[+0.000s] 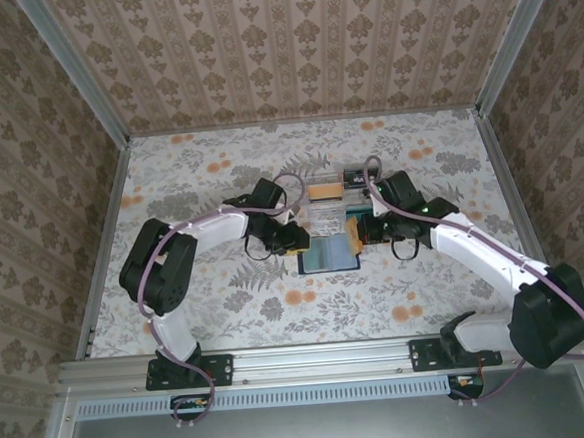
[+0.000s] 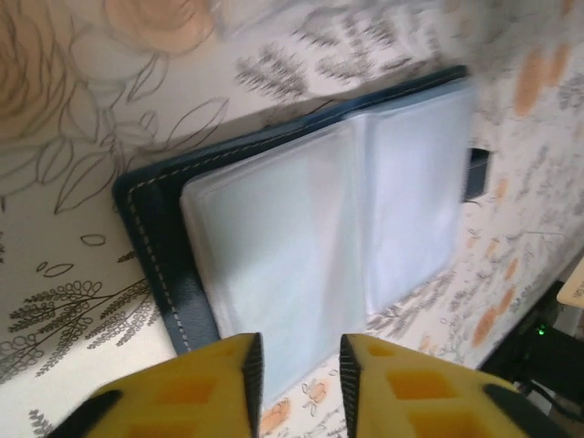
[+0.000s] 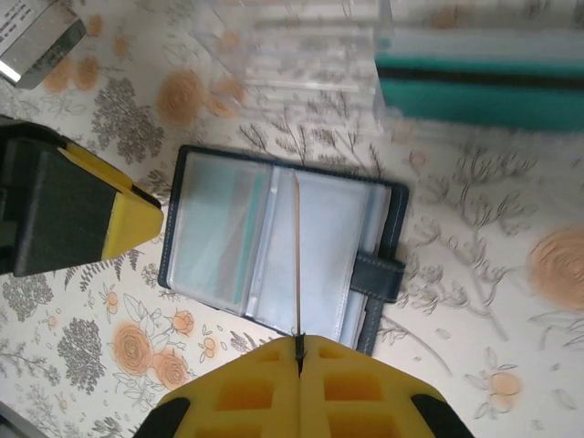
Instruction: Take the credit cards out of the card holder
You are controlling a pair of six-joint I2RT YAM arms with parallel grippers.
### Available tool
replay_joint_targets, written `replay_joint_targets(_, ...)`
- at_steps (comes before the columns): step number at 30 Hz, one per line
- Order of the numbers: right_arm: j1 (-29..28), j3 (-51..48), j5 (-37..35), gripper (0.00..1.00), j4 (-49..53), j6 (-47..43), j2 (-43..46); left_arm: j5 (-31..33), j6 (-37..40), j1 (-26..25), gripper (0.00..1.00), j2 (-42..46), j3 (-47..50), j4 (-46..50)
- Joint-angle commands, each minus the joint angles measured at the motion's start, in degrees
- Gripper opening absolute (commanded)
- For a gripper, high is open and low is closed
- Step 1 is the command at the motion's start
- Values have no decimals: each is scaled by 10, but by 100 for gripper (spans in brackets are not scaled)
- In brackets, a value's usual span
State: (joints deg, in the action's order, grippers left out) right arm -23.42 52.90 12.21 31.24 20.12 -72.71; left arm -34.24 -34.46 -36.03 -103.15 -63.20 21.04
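Left pincer (image 2: 294, 370), fingers parted, hovers at the edge of the holder (image 2: 151, 246), which lies open on the table (image 1: 228, 314). A teal card (image 3: 245, 246) sits in a pocket. Right pincer (image 3: 298, 351) is clenched on a thin card (image 3: 297, 255), upright over the fold.

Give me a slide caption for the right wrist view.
Right tool pinches a thin sheet edge-on over the open card holder.

even bright light | soft shadows | left wrist view blurred
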Motion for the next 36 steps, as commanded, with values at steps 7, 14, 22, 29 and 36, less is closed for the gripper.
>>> replay_joint_targets(7,-14,120,-71,0,95,-262,10,2,-15,62,97,109,3,-40)
replay_joint_targets(14,-28,139,-69,0,57,-437,-3,20,-18,118,100,180,41,-60)
replay_joint_targets(22,-36,222,-87,0,46,-597,-112,42,-16,164,100,245,72,-54)
replay_joint_targets(29,-47,276,-105,0,31,-714,-199,50,-13,185,100,284,98,-36)
replay_joint_targets(36,-50,297,-141,0,11,-812,-248,58,-17,203,100,318,124,-28)
